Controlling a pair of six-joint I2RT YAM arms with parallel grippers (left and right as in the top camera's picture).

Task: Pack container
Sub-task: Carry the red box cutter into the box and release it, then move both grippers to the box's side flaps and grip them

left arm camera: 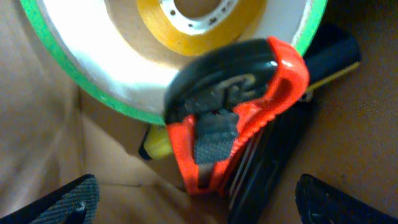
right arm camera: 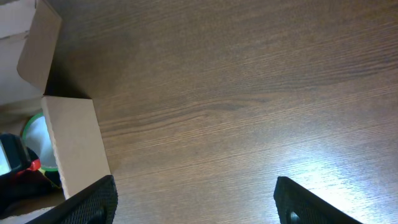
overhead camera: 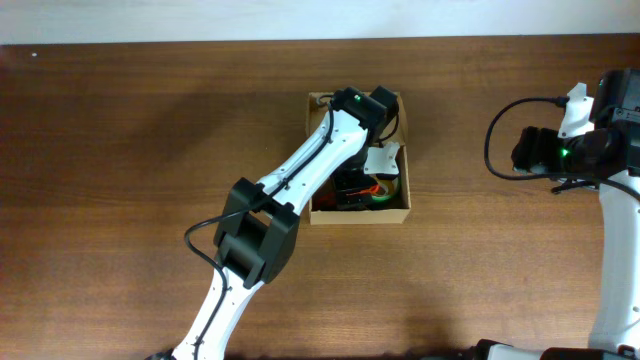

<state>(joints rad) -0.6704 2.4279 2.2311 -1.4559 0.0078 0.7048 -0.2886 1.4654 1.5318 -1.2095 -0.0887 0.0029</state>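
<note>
The container (overhead camera: 320, 214) is a tan cardboard box, open, at the table's middle. My left gripper (overhead camera: 378, 160) reaches down into it. In the left wrist view its fingers (left arm camera: 199, 202) are spread wide and hold nothing. Below them lie a tape roll with a green rim and yellow core (left arm camera: 155, 43), a red and black utility knife, a yellow marker (left arm camera: 155, 146) and a black tool (left arm camera: 267, 180). My right gripper (right arm camera: 196, 202) is open and empty over bare table at the far right. The box wall (right arm camera: 74, 143) shows at its left.
The wooden table (overhead camera: 120, 150) surrounds the box. The box's flap (right arm camera: 37, 43) stands up at the left of the right wrist view. The right arm (overhead camera: 600, 150) sits at the table's right edge with its cable looped beside it.
</note>
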